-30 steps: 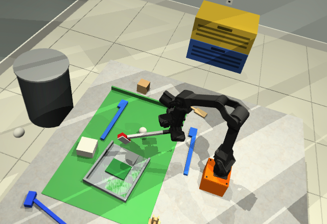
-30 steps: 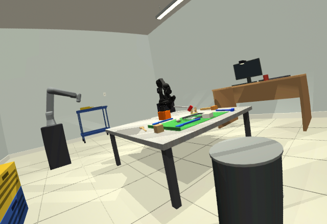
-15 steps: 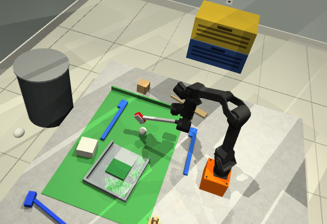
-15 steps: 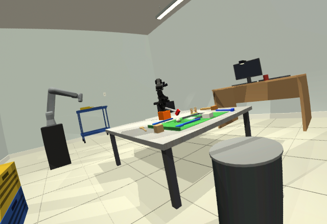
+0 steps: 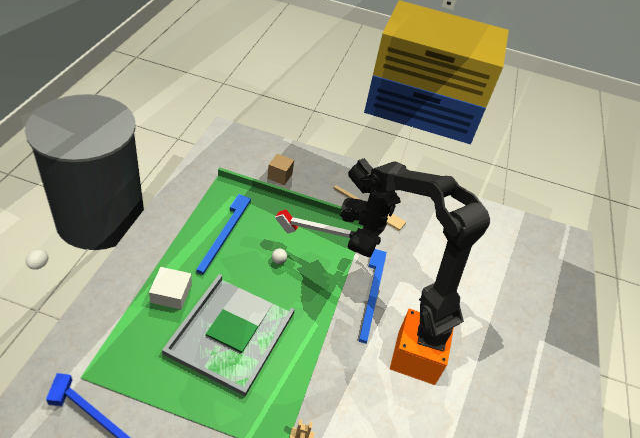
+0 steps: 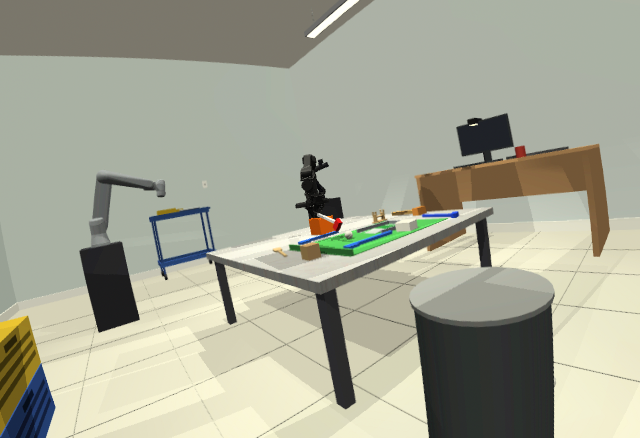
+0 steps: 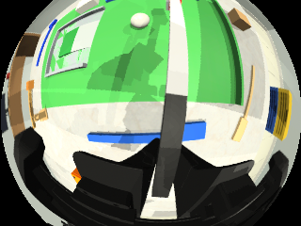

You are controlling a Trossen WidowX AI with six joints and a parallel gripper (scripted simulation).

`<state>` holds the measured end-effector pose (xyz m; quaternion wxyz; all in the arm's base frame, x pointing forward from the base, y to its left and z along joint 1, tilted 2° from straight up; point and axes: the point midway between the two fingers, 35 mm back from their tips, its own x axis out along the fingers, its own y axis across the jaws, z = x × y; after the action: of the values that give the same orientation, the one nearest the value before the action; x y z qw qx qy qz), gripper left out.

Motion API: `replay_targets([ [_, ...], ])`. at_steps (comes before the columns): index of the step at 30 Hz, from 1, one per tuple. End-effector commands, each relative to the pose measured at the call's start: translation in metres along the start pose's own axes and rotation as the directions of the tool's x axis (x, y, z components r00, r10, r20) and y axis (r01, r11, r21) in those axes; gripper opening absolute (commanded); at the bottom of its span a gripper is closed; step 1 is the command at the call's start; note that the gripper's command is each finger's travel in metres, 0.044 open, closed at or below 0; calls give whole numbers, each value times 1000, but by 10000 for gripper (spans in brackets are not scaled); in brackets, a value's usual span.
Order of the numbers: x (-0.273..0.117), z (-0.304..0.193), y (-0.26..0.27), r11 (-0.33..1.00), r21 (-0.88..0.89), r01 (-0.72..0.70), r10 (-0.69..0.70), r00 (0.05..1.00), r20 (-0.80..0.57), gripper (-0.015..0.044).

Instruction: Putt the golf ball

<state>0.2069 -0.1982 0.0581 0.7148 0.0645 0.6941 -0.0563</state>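
My gripper [image 5: 357,228] [image 7: 165,142] is shut on the red putter's dark grip, above the mat's edge. The putter's pale shaft [image 5: 323,225] [image 7: 178,56] reaches out over the green mat [image 5: 160,361]. Its red head [image 5: 283,216] [image 6: 337,224] hangs above the mat; in the wrist view it is mostly cut off at the top edge. The white golf ball [image 5: 279,256] [image 6: 348,234] [image 7: 140,20] lies on the mat, apart from the head, on the ramp side. The pale grey ramp [image 5: 248,304] leads to the dark green raised patch [image 5: 232,331] [image 7: 68,42] inside grey walls.
Blue bars [image 5: 222,237] [image 5: 371,299] lie on either side of the ball. A cream block [image 5: 172,286] stands beside the walled area, a brown block [image 5: 280,168] [image 6: 310,251] behind the mat's green end wall. A wooden mallet [image 7: 240,129] lies near the gripper. A blue mallet [image 5: 59,387] lies at front left.
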Motion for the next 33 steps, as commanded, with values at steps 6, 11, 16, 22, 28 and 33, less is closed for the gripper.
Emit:
replay_targets([
  [6,24,-3,1,1000,5,-4,4,1000,-8,0],
  [11,30,-3,1,1000,5,-4,4,1000,-8,0],
  [16,38,-3,1,1000,5,-4,4,1000,-8,0],
  [22,48,-3,1,1000,5,-4,4,1000,-8,0],
  [28,50,-3,1,1000,1,-6,6,1000,-8,0],
  [33,50,-3,1,1000,1,-6,6,1000,-8,0],
])
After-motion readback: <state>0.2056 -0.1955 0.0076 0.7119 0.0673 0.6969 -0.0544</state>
